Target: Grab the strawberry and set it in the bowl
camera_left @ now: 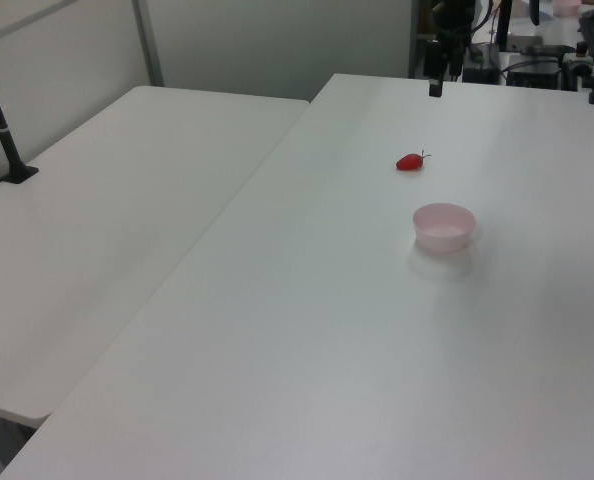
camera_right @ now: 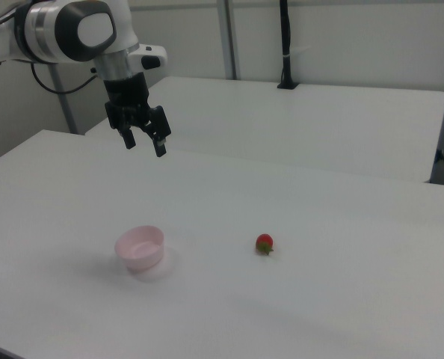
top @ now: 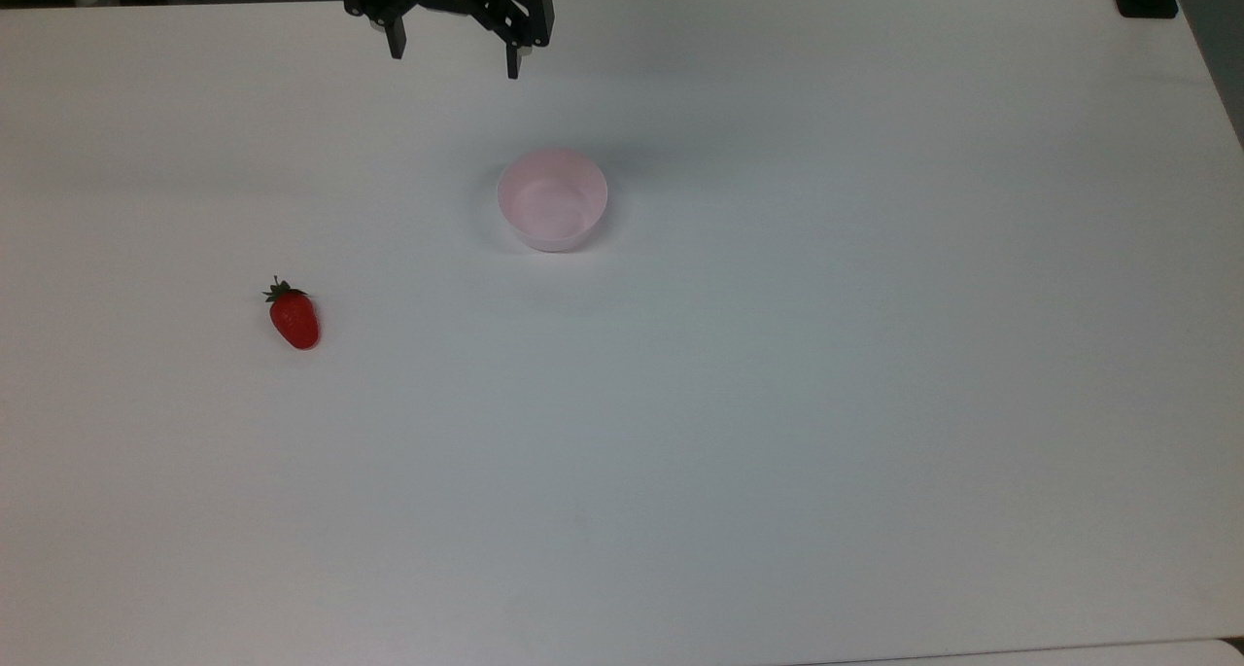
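Lying at the top view's left: the strawberry (top: 293, 318) rests on the bare white surface (top: 777, 403), its green cap toward the far edge, nothing touching it.
Strawberry, seen from the sides: in the left view it (camera_left: 410, 161) sits beyond the bowl; in the right view it (camera_right: 264, 243) sits to the right of the bowl, well apart from it.
Bowl: the pale pink bowl (top: 552, 198) stands upright near the middle of the surface in the top view, to the right of the strawberry and nearer the far edge, with nothing in it. It shows too in the left view (camera_left: 443, 226) and the right view (camera_right: 140, 247).
Jaws: the black gripper (top: 455, 60) hangs above the far edge of the surface in the top view, its jaws spread wide and gripping nothing. In the right view it (camera_right: 143, 144) hovers high above the bowl's side of the surface, clear of both things.
Arm: a white arm (camera_right: 72, 30) reaches in from the right view's upper left.
Second table: another white table (camera_left: 97, 250) stands alongside at the left view's left.
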Available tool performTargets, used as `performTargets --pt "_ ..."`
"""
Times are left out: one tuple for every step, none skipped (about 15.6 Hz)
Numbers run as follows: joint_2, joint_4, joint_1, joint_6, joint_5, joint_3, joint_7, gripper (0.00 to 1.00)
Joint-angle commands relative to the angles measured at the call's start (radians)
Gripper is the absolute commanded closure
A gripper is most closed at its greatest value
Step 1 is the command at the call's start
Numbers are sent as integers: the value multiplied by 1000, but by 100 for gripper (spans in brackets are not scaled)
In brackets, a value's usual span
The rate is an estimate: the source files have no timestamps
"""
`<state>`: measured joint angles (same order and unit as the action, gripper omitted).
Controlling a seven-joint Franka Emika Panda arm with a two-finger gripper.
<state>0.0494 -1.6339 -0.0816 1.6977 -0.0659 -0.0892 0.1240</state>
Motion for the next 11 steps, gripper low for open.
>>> performTargets --pt "-17 -24 -1 -21 20 -18 -38 0" --pt "-17 -24 -1 -20 20 -18 -40 0" --pt "-17 -24 -1 -20 20 -18 -38 0" --pt "-17 -24 0 -20 20 -18 -38 0" --pt "-17 -24 0 -20 20 -18 -40 0" --pt "-17 -24 0 -20 20 -18 -38 0" --pt "-17 -24 0 -20 20 -18 -38 0" --pt "-14 -24 0 -20 20 -18 -38 0" --pt "-10 -24 -1 -18 20 -18 -40 0" --pt "-3 -23 0 -15 18 -18 -41 0" --pt "3 -14 0 -9 20 -18 -47 0"
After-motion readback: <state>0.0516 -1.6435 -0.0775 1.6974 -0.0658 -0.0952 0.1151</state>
